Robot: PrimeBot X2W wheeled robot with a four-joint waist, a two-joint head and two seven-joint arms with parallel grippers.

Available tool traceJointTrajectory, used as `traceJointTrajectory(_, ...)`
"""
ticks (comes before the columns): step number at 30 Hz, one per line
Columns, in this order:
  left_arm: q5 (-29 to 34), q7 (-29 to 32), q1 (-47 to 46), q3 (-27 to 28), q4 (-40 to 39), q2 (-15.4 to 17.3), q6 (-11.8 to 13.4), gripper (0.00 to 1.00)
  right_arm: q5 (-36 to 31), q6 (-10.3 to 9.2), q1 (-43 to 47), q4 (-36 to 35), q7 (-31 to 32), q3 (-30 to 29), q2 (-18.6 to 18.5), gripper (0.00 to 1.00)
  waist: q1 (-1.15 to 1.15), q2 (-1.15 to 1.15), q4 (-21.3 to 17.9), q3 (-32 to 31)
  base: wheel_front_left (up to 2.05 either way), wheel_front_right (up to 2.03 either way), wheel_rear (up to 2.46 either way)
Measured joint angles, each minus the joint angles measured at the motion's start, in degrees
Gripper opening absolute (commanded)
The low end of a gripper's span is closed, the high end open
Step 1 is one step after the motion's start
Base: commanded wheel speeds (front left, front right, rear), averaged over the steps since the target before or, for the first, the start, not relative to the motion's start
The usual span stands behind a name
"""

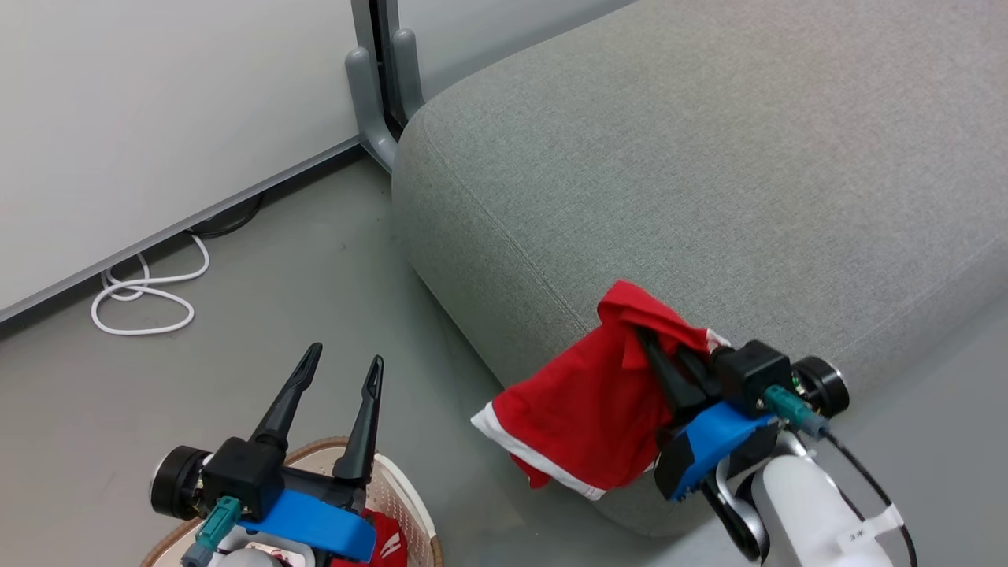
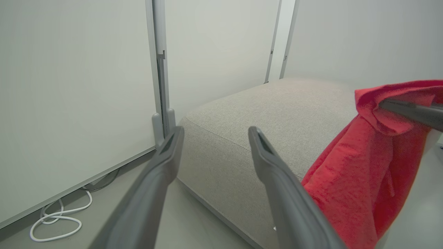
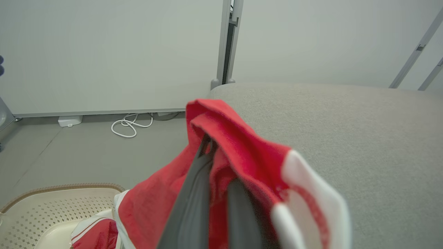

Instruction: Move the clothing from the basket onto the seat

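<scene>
Clothing (image 1: 583, 417): red piece pinched in your right gripper (image 1: 654, 346), hanging against seat (image 1: 709, 157) front edge, not yet on top. Judge it soft, light, limp. Hem trails, so lift high. More lies in basket (image 1: 394, 480): grab bunched fold. Left gripper (image 1: 346, 354) spread, empty, over basket.

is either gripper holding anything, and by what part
The right gripper pinches a red garment by a bunched fold near its top; the left gripper is open, holding nothing.

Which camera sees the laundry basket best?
The right wrist view: the oval cream plastic basket shows its brown rim and perforated wall unblocked. In the head view, the left gripper covers much of it.
</scene>
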Motion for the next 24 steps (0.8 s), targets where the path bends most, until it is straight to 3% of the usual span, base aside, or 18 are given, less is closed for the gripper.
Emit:
traceJointTrajectory(11,1.32,0.0,-2.68,0.73,-2.54,1.43,-0.02,1.0,3.26,0.0,-15.06,1.49,5.26,-5.63,-1.34,0.0,0.0,0.0,3.07,5.19,0.0,0.0,0.0)
traceJointTrajectory(17,2.09,0.0,-5.82,-0.42,-4.59,3.04,-0.23,1.0,8.82,0.0,-26.11,2.61,9.14,-11.43,-7.82,0.0,0.0,0.0,5.87,10.48,0.0,0.0,0.0)
traceJointTrajectory(24,2.81,0.0,-10.07,-1.25,-7.98,5.44,-0.23,1.0,12.01,-0.01,-36.4,3.61,12.22,-22.25,-14.81,0.0,0.01,0.0,10.08,18.3,0.0,0.0,0.0)
